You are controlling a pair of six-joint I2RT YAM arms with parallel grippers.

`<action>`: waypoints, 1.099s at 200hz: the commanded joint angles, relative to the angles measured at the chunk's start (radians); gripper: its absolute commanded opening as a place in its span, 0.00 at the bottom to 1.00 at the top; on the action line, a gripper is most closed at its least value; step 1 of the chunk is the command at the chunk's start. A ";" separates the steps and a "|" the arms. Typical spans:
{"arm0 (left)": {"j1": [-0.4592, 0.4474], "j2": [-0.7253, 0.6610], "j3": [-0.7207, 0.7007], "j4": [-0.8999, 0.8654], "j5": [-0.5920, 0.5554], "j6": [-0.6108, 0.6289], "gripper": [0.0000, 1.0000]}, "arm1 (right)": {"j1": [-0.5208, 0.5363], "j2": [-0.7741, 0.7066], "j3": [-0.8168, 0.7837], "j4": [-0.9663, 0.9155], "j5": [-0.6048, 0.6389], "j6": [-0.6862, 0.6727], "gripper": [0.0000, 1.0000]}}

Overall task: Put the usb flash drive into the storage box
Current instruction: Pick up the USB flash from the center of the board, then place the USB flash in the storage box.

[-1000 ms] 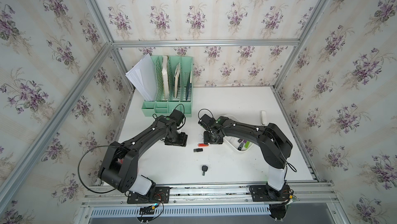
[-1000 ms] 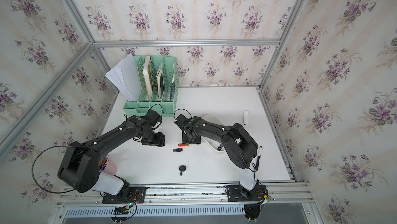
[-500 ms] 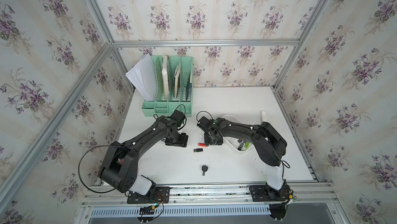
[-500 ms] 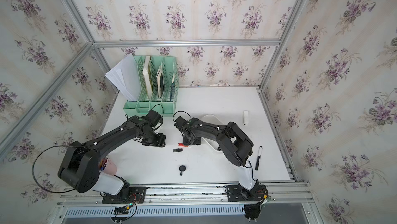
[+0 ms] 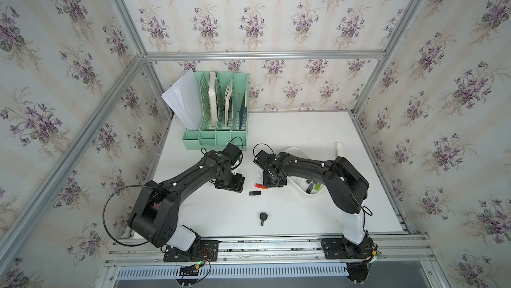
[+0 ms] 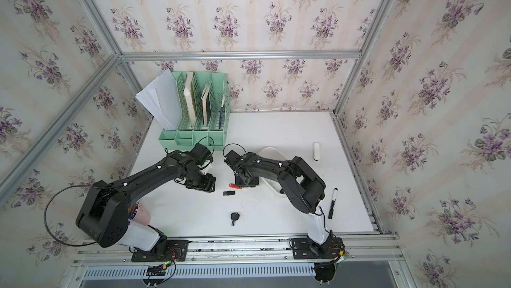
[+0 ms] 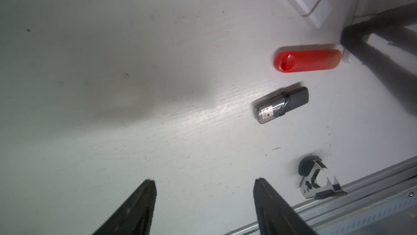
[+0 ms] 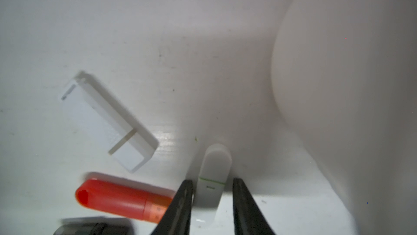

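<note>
Between narrow jaws, contact unclear

Between the fingers of the right pincer (image 8: 212, 181) the white usb flash drive (image 8: 215, 166) is closely flanked (touch cannot be told; its near end is cut off), just beside the blurred storage box (image 8: 338, 87). The left pincer (image 7: 205, 180) is spread wide.

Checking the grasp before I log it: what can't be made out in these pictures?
- Right wrist view: whether the right gripper fingers touch the white green-striped plastic flash drive; edges blurred.
- Both top views: that drive, hidden under the gripper.
- Top view: part of what lies in the shallow white plastic storage box, covered by the right arm.
</note>
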 commanded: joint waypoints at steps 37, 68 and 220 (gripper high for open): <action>-0.025 0.017 -0.006 0.014 0.006 0.008 0.73 | 0.000 0.004 -0.013 0.020 -0.046 -0.005 0.21; -0.029 0.020 -0.008 0.014 0.003 0.010 0.73 | 0.000 -0.016 -0.004 0.014 -0.042 -0.005 0.20; -0.097 0.159 0.128 -0.002 -0.005 0.069 0.73 | -0.200 -0.367 0.066 -0.204 0.093 -0.073 0.17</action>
